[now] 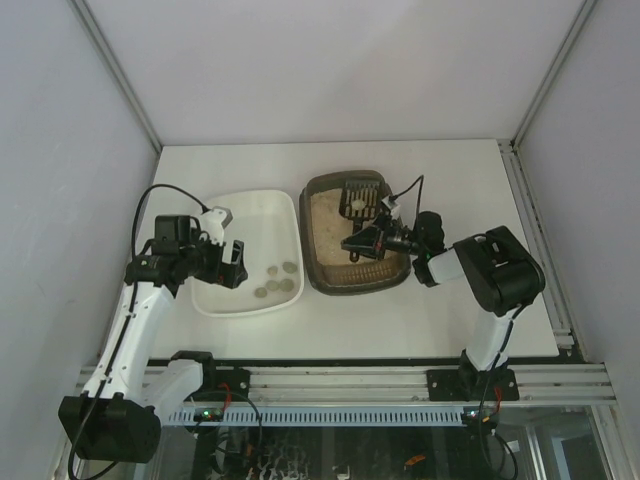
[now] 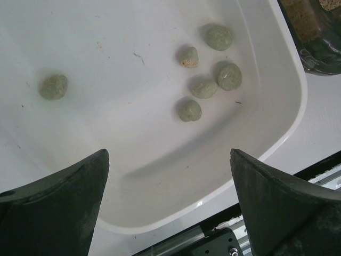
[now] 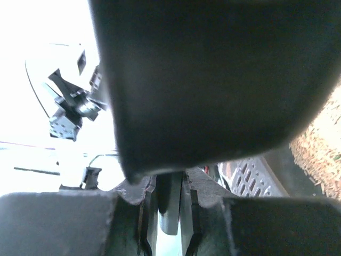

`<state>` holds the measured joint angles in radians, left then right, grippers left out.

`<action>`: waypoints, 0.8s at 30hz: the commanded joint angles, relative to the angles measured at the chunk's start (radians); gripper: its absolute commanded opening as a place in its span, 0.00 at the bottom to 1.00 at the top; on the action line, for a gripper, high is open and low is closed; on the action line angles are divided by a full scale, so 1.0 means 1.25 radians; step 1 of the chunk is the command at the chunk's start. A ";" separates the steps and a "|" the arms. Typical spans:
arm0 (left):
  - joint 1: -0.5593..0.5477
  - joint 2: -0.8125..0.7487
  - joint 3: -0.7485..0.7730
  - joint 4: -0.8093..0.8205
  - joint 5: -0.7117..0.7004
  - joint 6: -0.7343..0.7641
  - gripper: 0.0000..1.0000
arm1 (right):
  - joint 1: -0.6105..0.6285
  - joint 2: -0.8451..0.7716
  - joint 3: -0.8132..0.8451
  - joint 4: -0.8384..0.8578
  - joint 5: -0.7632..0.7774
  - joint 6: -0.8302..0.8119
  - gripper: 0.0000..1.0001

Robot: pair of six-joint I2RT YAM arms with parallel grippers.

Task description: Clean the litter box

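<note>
The dark brown-grey litter box (image 1: pixel 312 262) with beige litter (image 1: pixel 327 225) sits mid-table. Its litter also shows in the right wrist view (image 3: pixel 319 154). My right gripper (image 1: pixel 360 243) reaches over the box and is shut on the thin handle (image 3: pixel 170 205) of a black slotted scoop (image 1: pixel 358 200), whose head lies at the box's far end with a pale lump on it. The slots of the box's near-end grate show in the right wrist view (image 3: pixel 250 176). My left gripper (image 1: pixel 230 264) is open and empty over the white tray's left side, seen from its wrist camera (image 2: pixel 169 202).
The plain white tray (image 1: pixel 240 205) stands just left of the litter box and holds several grey-green clumps (image 1: pixel 276 283), which also show in the left wrist view (image 2: pixel 205 88). The tray's near rim (image 2: pixel 277 144) lies close to the table's front rail (image 1: pixel 340 380).
</note>
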<state>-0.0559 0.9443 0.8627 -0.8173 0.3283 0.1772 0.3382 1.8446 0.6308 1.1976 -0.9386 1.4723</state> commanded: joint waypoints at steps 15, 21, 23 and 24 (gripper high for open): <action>0.029 0.000 0.031 -0.041 0.037 0.043 1.00 | 0.066 -0.052 0.020 -0.061 -0.009 -0.081 0.00; 0.075 -0.018 0.019 -0.035 0.067 0.057 1.00 | 0.071 -0.122 0.117 -0.497 -0.041 -0.334 0.00; 0.090 -0.019 0.016 -0.038 0.088 0.065 0.99 | 0.087 -0.161 0.182 -0.783 0.012 -0.492 0.00; 0.094 -0.020 0.015 -0.039 0.093 0.066 0.99 | 0.100 -0.178 0.229 -0.918 0.054 -0.577 0.00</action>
<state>0.0341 0.9386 0.8639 -0.8646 0.3740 0.2211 0.4286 1.7382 0.7479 0.6720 -0.9665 1.1648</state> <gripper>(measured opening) 0.992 0.133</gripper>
